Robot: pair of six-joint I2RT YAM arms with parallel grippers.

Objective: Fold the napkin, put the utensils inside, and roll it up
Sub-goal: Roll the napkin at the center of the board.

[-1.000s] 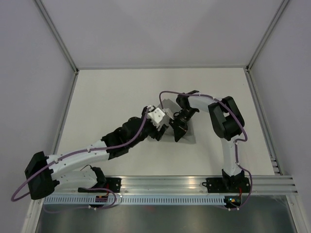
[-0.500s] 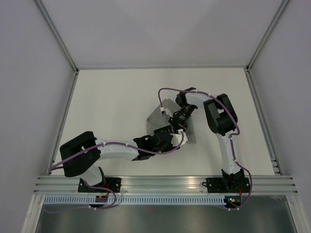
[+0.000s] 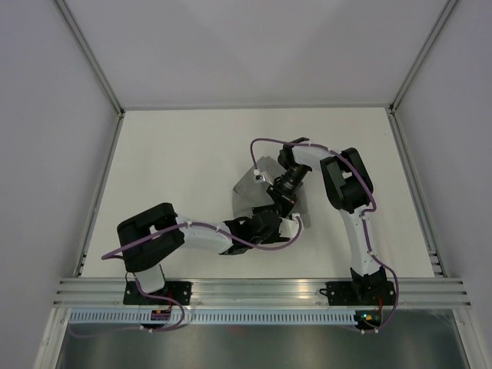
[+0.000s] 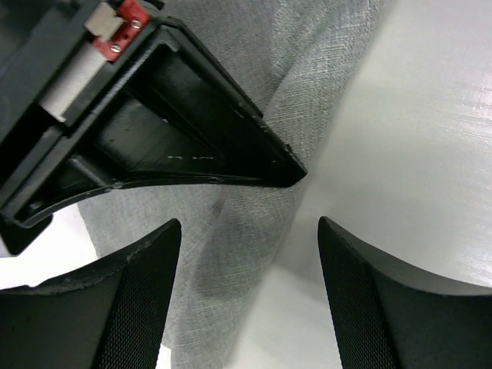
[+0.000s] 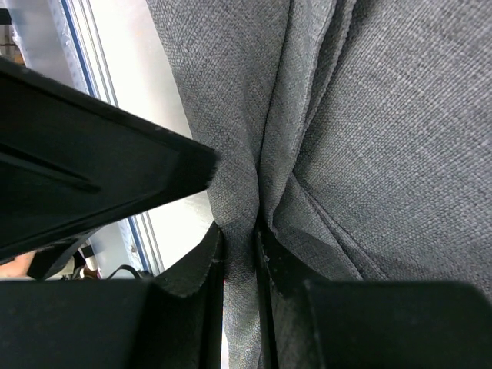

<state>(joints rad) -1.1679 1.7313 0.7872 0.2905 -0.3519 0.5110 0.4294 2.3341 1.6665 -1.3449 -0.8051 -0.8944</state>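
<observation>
Withdrawal is seen in the left arm (image 3: 192,231): against the view of a second ago, its elbow is swung in toward the middle, and the left gripper (image 4: 246,261) is brought round from the left flank of the napkin (image 3: 247,188) to its near end. There the fingers are spread apart, with cloth lying between them and nothing gripped. The right arm (image 3: 350,192) is hardly shifted, and the right gripper (image 5: 240,238) is clamped on a raised ridge of the cloth. A regrasp within the folding step is judged, with rolling not yet begun. The napkin lies in the middle of the table (image 3: 169,169), folded into a compact wedge. No fork can be made out.
</observation>
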